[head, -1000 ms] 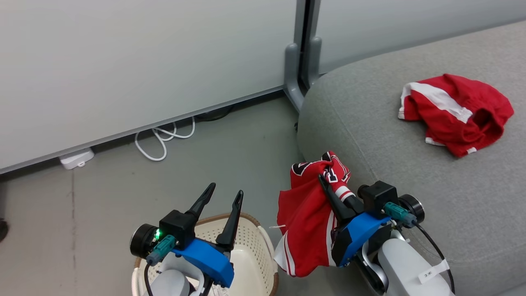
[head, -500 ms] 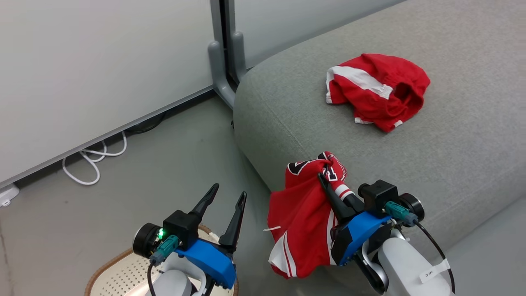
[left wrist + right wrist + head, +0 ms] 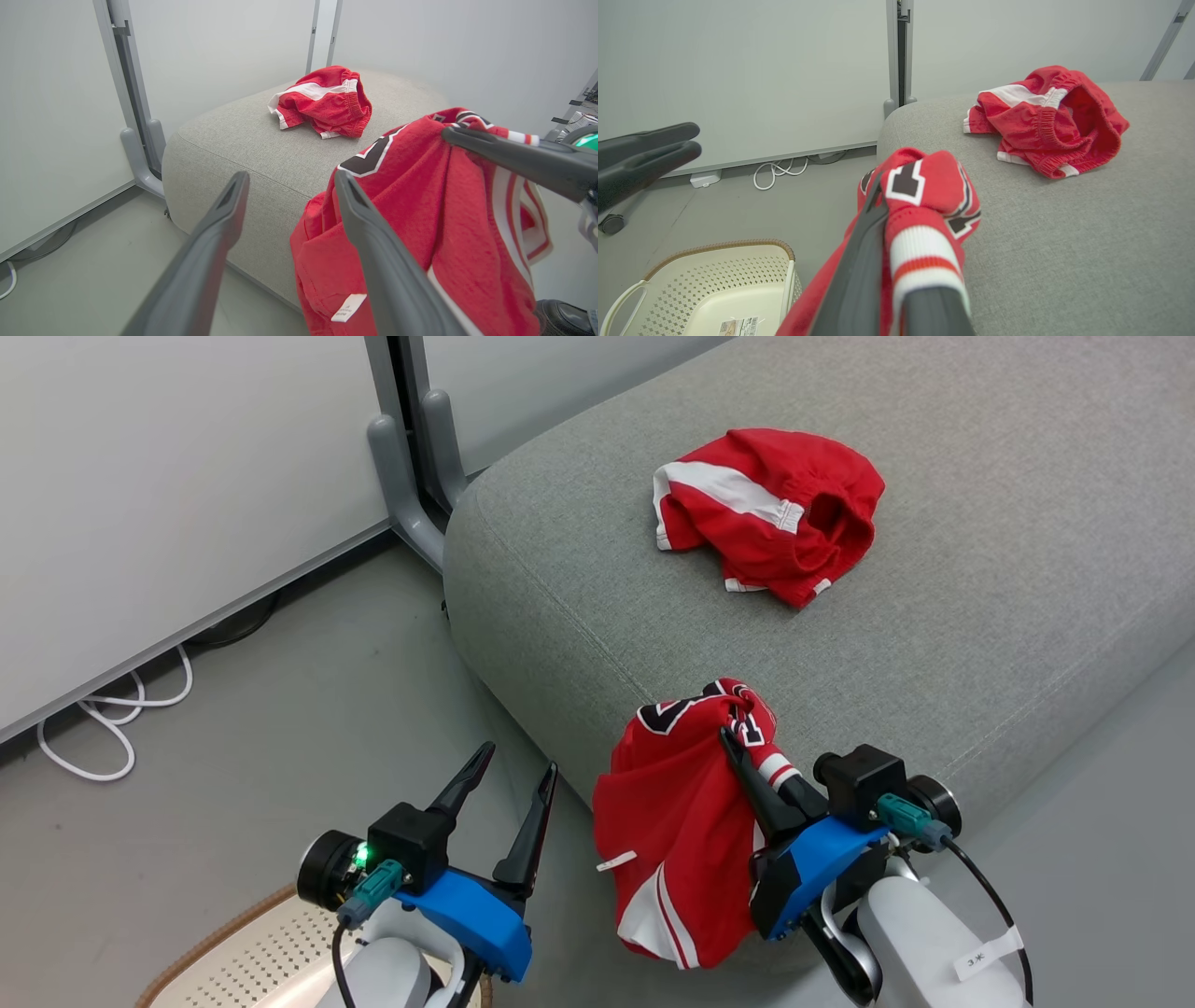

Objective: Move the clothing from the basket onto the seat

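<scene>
Grips the lettered red jersey (image 3: 672, 803) in the closed right pincer (image 3: 730, 737) — dangles it just before the front edge of the grey seat (image 3: 934, 653). Holds the left pincer (image 3: 518, 758) wide open, empty, near the basket (image 3: 233, 947). Shows the red shorts (image 3: 766, 513) lying atop the seat.

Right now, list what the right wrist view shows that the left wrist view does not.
Right wrist view, not the left: the basket, with a label lying inside it. Left wrist view, not the right: the white sewn-in tag on the jersey. Both: the red shorts lying on the seat, the same jersey pinched in the right gripper, jaws shut, and the left gripper, empty.
</scene>
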Available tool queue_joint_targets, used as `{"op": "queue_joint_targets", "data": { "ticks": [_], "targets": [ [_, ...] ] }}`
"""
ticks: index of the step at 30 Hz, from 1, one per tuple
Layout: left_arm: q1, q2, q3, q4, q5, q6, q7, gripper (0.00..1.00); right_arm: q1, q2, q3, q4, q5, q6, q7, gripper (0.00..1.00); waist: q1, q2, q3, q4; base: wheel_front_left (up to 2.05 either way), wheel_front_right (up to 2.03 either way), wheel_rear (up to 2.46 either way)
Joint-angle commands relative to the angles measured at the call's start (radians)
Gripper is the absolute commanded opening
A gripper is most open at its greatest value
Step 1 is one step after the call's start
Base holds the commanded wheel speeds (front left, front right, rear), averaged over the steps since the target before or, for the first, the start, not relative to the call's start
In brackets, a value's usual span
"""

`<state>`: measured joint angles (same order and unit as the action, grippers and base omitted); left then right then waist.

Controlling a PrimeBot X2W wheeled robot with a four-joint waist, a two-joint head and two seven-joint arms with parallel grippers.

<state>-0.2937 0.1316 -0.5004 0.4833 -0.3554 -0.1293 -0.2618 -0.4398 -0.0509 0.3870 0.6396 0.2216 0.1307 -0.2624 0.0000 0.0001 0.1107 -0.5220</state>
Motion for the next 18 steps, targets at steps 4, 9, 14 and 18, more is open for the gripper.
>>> {"op": "queue_joint_targets", "data": {
  "ticks": [4, 9, 14, 18],
  "targets": [
    [-0.018, 0.007, -0.008, 0.003, -0.004, -0.002, -0.005, 1.00, 0.010, 0.001, -0.007, -0.003, -0.003, 0.000, -0.004, 0.00, 0.0000, -0.0001, -0.002, 0.002, 0.00, 0.00, 0.00],
    [-0.021, 0.009, -0.009, 0.001, -0.005, -0.002, -0.005, 1.00, 0.010, 0.001, -0.026, -0.009, -0.010, 0.000, -0.004, 0.00, 0.0000, -0.0001, 0.004, 0.019, 0.00, 0.00, 0.00],
    [-0.027, 0.019, -0.002, -0.009, 0.002, -0.002, -0.005, 1.00, -0.035, 0.001, -0.050, -0.018, -0.009, 0.000, -0.003, 0.00, 0.0000, -0.0001, 0.031, 0.031, 0.00, 0.00, 0.00],
    [-0.033, 0.030, 0.002, -0.019, 0.008, -0.002, -0.005, 1.00, -0.081, 0.001, -0.070, -0.025, -0.002, 0.000, 0.004, 0.00, 0.0000, -0.0001, 0.058, 0.033, 0.00, 0.00, 0.00]
  ]
}}
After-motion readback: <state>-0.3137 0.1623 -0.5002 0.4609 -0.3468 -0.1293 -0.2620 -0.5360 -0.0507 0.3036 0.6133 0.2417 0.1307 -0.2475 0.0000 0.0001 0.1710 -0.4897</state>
